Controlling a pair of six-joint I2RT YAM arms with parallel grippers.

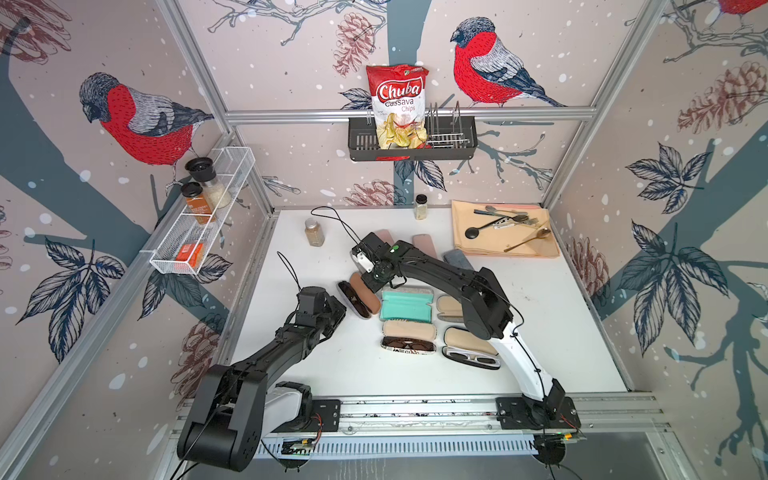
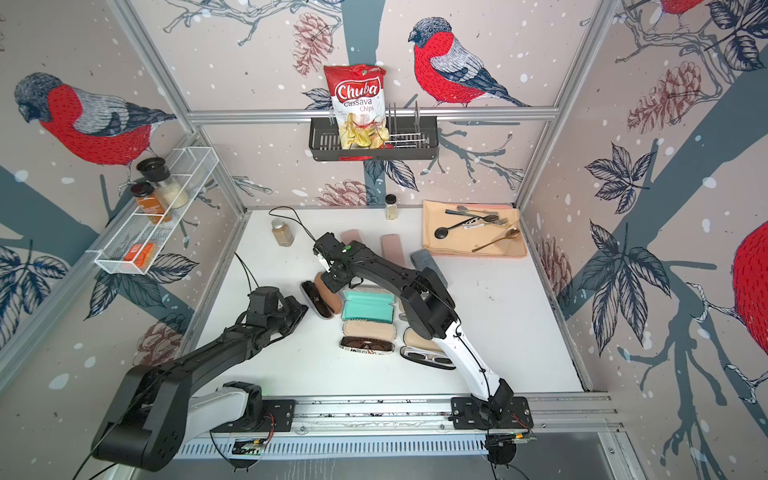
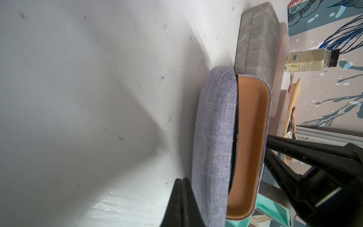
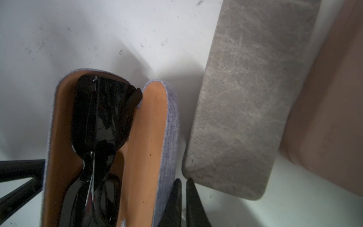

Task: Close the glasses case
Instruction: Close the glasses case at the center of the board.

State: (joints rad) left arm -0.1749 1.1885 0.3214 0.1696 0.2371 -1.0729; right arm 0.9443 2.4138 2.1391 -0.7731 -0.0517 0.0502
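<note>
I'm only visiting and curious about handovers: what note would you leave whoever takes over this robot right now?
Left gripper: shut, empty, beside the base side of the blue-grey glasses case.
Right gripper: shut, empty, behind the lid.
Case: on the table, next to the teal case, with black sunglasses inside.
Done: lid stands partly up, not shut.
Left: probably push the lid down onto the base until it closes.
</note>
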